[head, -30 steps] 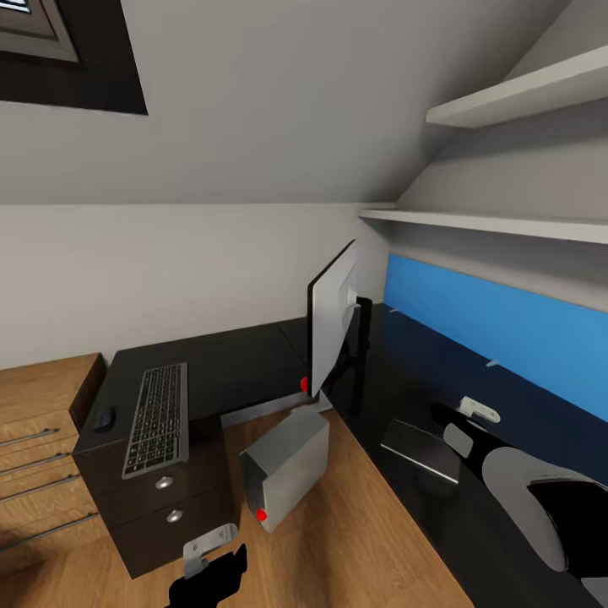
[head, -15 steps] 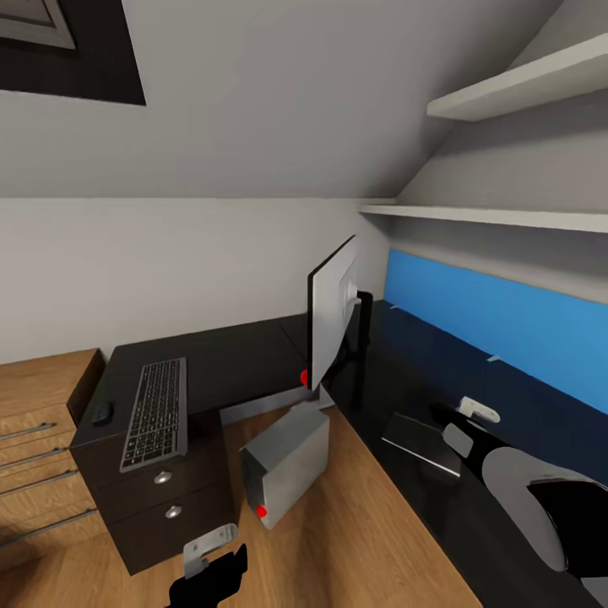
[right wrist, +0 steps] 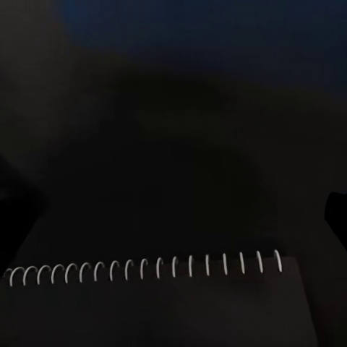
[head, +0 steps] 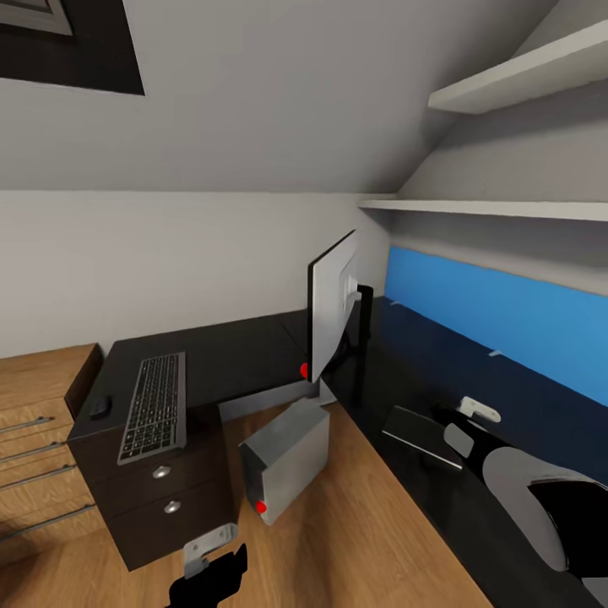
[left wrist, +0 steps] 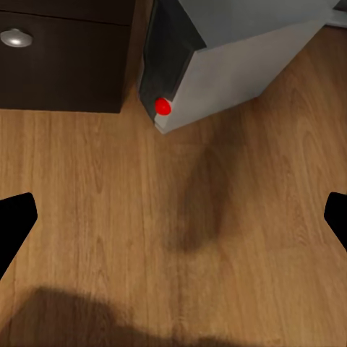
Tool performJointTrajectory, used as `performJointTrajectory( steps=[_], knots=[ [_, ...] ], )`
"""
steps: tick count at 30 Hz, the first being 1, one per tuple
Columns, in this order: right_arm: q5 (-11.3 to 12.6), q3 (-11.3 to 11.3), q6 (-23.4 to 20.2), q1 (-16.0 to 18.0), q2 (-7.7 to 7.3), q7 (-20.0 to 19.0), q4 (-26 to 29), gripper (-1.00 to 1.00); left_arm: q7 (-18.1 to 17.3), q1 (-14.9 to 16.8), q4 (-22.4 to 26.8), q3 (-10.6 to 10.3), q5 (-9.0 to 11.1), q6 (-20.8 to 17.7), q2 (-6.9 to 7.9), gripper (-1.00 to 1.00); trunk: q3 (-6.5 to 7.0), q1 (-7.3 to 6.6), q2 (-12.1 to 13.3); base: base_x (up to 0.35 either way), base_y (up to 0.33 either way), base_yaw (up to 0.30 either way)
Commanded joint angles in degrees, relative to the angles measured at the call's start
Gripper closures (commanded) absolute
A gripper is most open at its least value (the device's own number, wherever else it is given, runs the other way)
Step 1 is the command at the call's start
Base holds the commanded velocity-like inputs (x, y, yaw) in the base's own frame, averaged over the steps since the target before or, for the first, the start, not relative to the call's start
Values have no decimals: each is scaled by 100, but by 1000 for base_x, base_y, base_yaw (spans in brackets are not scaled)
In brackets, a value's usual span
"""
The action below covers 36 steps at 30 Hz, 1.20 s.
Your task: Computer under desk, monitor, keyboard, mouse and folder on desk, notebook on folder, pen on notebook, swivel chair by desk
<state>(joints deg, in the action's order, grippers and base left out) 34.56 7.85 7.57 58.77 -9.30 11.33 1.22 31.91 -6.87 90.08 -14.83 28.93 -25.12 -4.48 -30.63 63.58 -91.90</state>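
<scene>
Right gripper [head: 460, 414]: reaches out over the black bench, just beside the notebook; its dark fingertips sit wide apart at the edges of the right wrist view, so I read it as open and holding nothing.
Notebook [head: 420, 432]: lies flat on the bench near the monitor's foot, a thin grey sheet with a pale edge; the right wrist view shows its white spiral binding [right wrist: 144, 267] close below the gripper (likely the next thing to be lifted, since it must end up on the folder).
Left gripper [head: 211, 553]: hangs low over the wooden floor, near the computer; its fingertips also stand far apart, open and empty.
Computer [head: 285, 463]: light grey tower with a dark front and a red dot, tilted on the floor beside the drawers, not clearly tucked under the bench.
Monitor [head: 332, 317]: stands upright at the bench's inner corner, seen edge-on.
Keyboard [head: 154, 407]: flat on the bench above the drawers, well apart from the monitor.
Mouse [head: 100, 408]: small and black, just beside the keyboard, on the side away from the monitor.
</scene>
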Motion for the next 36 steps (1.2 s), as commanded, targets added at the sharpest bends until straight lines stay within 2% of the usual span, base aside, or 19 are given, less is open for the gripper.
performJointTrajectory(
  steps=[1, 4, 15, 20, 36],
  knots=[
    [51, 50, 10, 3, 0, 15, 1, -100, 43, 1, 9, -4, 49, -9, 0, -100, -23, 23, -44, 0, 0, 0],
    [51, 50, 5, 3, -6, 17, 1, -100, 43, 1, 9, -4, 49, -10, 0, -100, -77, 89, -165, 0, 0, 0],
    [43, 45, -14, 3, -10, 26, -2, -100, 29, 1, 8, -2, 43, -8, 9, -100, -77, 89, -165, 0, 0, 0],
    [43, 41, -61, 3, -10, 41, -7, -100, 18, 1, -4, -2, 45, -10, 105, -100, -77, 89, -165, 2, 0, 0],
    [42, 39, -188, 3, -45, 60, -8, -100, 0, 1, -43, -21, 51, -10, 149, -100, -77, 89, -165, 118, 0, 0]
  ],
)
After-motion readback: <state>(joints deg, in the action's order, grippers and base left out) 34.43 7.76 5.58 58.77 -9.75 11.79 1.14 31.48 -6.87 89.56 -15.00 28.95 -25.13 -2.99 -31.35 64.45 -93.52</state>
